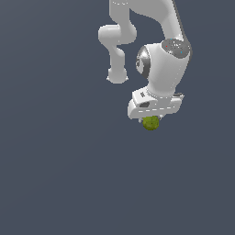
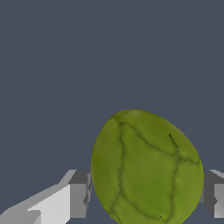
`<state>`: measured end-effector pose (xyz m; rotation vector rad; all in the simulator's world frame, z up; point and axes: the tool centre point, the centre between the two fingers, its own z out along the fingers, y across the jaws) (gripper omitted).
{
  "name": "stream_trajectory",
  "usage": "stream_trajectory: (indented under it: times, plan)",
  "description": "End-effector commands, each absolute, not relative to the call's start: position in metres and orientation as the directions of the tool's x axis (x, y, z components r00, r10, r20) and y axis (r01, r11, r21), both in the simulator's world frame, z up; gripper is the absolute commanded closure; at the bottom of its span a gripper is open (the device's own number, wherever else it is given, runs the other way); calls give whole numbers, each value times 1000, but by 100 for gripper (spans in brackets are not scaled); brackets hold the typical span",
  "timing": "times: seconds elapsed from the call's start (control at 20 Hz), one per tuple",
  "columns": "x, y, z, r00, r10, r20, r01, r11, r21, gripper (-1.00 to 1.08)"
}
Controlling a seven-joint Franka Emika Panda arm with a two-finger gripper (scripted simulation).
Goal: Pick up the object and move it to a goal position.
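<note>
Object (image 2: 146, 168), olive-green, lumpy: sat between the fingers (image 2: 78, 192) of the gripper (image 1: 150, 120), clamped for carrying toward the goal.

Object (image 1: 150, 123) between the fingers (image 2: 78, 194), under the gripper (image 1: 151, 120)

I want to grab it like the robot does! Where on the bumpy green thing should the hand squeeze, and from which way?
Squeeze the green thing across its fat round middle, coming straight down from above. The wrist view shows one finger touching one flank and the other close against the opposite flank. The belly fits between them, and it tapers toward one end, where a grip might slip.
</note>
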<state>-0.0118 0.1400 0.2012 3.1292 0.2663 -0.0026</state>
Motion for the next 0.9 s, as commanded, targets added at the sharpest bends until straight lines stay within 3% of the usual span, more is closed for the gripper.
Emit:
stream_trajectory:
  times: [0.0,0.85]
  plan:
    - [-14,152,232,986,169,0,169,-986,1,108]
    - [-23,220,401,986,169,0,169,-986,0,108]
